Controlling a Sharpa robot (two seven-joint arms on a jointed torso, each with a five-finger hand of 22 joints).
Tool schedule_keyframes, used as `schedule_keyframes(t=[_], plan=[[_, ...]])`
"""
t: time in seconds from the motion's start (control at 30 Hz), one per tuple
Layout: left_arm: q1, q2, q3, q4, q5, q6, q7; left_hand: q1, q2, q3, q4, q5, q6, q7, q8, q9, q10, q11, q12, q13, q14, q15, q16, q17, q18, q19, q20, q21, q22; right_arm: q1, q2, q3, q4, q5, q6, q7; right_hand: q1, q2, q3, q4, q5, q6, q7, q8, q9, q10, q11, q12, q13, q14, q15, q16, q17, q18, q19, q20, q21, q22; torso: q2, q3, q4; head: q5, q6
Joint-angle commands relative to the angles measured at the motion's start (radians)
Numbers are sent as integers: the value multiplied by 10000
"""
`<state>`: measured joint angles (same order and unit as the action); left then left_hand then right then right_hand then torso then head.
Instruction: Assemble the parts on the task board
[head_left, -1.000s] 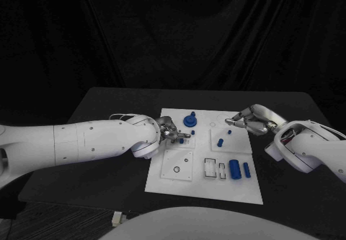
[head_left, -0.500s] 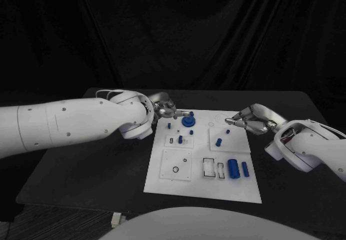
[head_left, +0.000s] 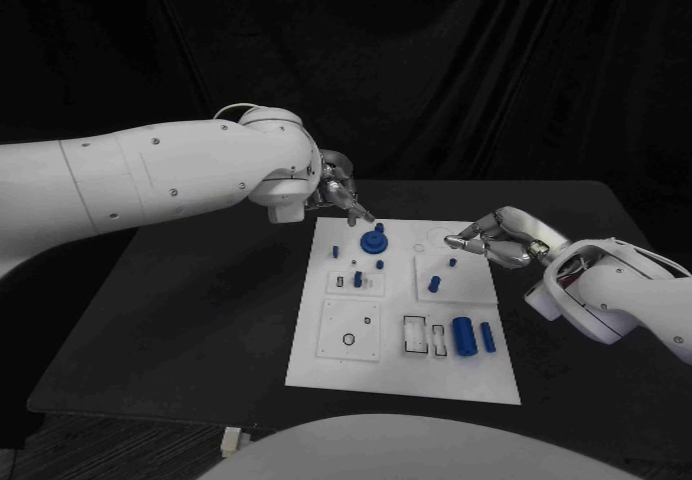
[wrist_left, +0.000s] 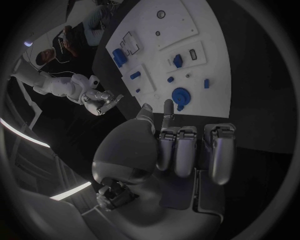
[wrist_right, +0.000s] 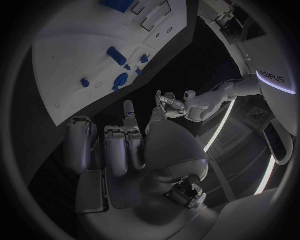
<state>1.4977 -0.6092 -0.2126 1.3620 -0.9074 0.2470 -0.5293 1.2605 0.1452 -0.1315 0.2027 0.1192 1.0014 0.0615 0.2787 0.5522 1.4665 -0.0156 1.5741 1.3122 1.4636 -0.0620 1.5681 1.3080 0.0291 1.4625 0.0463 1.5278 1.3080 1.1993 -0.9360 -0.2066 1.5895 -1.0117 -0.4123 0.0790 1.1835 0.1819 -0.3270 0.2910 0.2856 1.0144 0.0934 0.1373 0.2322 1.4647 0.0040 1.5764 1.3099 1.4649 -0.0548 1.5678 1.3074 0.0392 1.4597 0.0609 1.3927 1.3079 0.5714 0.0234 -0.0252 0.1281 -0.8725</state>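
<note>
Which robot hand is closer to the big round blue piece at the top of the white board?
The left hand. It hovers just above and beside the round blue piece, near the task board's far edge. The right hand is farther away, at the board's opposite corner.

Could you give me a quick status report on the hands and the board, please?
Left hand empty, above board's far corner. Right hand empty at board edge. Blue parts untouched. Nothing blocking.

The left robot hand (head_left: 336, 190) is hanging over the task board (head_left: 407, 370) at its far left corner, and the right robot hand (head_left: 498, 238) is crowding the far right edge. Near half has two blue cylinders lying at the right; upright blue parts (head_left: 375, 241) are obstructing the far half.
</note>
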Motion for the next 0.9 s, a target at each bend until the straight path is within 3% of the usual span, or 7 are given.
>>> schedule_keyframes(t=[0.03, 0.2, 0.43, 0.6, 0.8, 0.9], plan=[[42, 378, 10, -651, 822, 2699, -259, -196, -58, 55, 54, -117, 64, 128, -570, -517, 1043, 141, -33, 2586, 1072, 87, 27, 2628, -186, 851, 96, 2, 2485, -17, -28, 6, 94, -9, -243, 181, -93, 38, -126, -5, -9, 57, -72, -19, -3, 1061, -42, -56, 2609, 1059, -30, 30, 2634, -3, 239, -44, 262, 2118, -7, 5, 6, -6, -2], [27, 992, 10, -1604, 969, 3315, -412, -293, -181, 148, -55, -6, 343, 166, -1065, -1078, 1043, 176, -33, 2586, 1072, 120, 27, 2628, -201, 893, 141, 70, 2508, -16, -12, 7, 115, -9, -239, 208, -90, 46, -140, -7, -5, 60, -77, -19, -3, 1061, -48, -56, 2609, 1059, -37, 30, 2634, -19, 282, -52, 327, 2140, 23, -1, -3, -3, -2], [-75, 1597, 9, -2470, 1011, 3602, -520, -476, -254, 165, -81, -124, 507, 180, -1303, -1357, 1043, 186, -33, 2586, 1072, 122, 27, 2628, -205, 907, 146, 87, 2513, -17, 65, 7, 88, -9, -198, 223, -72, 58, -152, -13, 16, 59, -82, -20, -4, 1061, -52, -56, 2609, 1059, -44, 30, 2634, -30, 312, -61, 369, 2153, 17, 0, 8, 43, -2], [-400, 2028, 9, -2954, 991, 3700, -565, -603, -260, 176, -77, -298, 593, 186, -1423, -1495, 1043, 192, -33, 2586, 1072, 127, 27, 2628, -201, 900, 150, 69, 2507, -18, 98, 7, 92, -9, -174, 221, -44, 61, -159, -20, 40, 57, -84, -23, -5, 1061, -55, -56, 2609, 1059, -47, 30, 2634, -30, 316, -67, 369, 2152, 7, 3, 17, 35, -2], [-772, 2321, 8, -3199, 978, 3688, -587, -608, -227, 232, -122, -326, 630, 186, -1502, -1581, 1043, 194, -33, 2586, 1072, 129, 27, 2628, -199, 895, 153, 57, 2504, -18, 84, 7, 131, -9, -193, 222, -44, 61, -159, -20, 40, 57, -84, -23, -5, 1061, -55, -56, 2609, 1059, -47, 30, 2634, -30, 316, -67, 369, 2152, 5, 3, 18, -18, -2], [-879, 2391, 8, -3248, 958, 3632, -594, -602, -223, 242, -133, -320, 642, 184, -1507, -1590, 1043, 193, -33, 2586, 1072, 129, 27, 2628, -199, 896, 153, 58, 2504, -18, 65, 7, 149, -9, -205, 222, -44, 61, -159, -20, 40, 57, -84, -23, -5, 1061, -55, -56, 2609, 1059, -47, 30, 2634, -30, 316, -67, 369, 2152, 2, 2, 17, -53, -2]])
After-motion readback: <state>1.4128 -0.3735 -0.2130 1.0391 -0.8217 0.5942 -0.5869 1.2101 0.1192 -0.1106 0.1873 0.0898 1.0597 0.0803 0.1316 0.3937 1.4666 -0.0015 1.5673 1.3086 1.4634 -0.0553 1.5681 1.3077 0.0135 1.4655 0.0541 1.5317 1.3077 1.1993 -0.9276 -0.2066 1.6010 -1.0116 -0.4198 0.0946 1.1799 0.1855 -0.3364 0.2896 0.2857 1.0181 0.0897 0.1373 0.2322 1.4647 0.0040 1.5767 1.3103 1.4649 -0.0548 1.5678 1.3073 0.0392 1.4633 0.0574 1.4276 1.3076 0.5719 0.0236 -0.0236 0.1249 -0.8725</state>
